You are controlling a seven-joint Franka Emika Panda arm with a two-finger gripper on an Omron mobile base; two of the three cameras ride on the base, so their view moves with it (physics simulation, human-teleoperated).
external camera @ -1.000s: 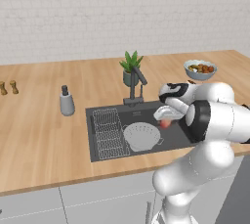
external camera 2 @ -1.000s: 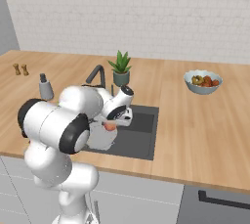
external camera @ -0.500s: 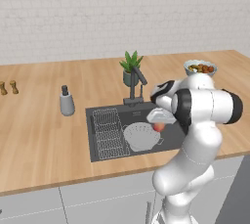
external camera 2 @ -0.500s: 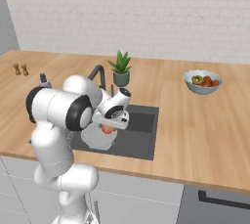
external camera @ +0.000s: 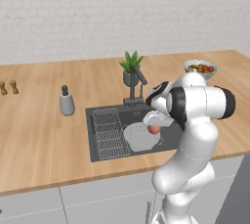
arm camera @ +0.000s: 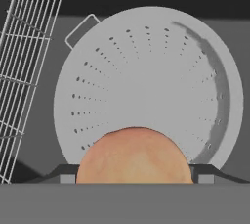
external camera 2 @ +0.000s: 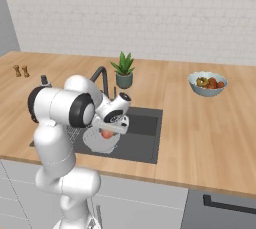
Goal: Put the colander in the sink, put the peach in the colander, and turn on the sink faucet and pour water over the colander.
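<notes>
Holding: the peach (arm camera: 134,155) between my two finger tips, my gripper (external camera: 155,123) closed on it from both sides, jaws spread wide by the fruit.
Peach position: above the colander (arm camera: 146,86), hanging over its bowl; in the left base view it shows as an orange-pink spot (external camera: 154,129) at the colander's right edge.
Colander: white, perforated, sitting in the sink (external camera: 110,149) right of the wire rack (external camera: 110,129), one small handle towards the rack.
Sink faucet: dark stem (external camera: 134,87) standing at the back edge of the basin, spout angled.
Behind the faucet: a potted plant (external camera 2: 123,71).
Counter left of the sink: grey soap dispenser (external camera: 66,102).
Far right of counter: fruit bowl (external camera 2: 207,83), well apart from the sink.
</notes>
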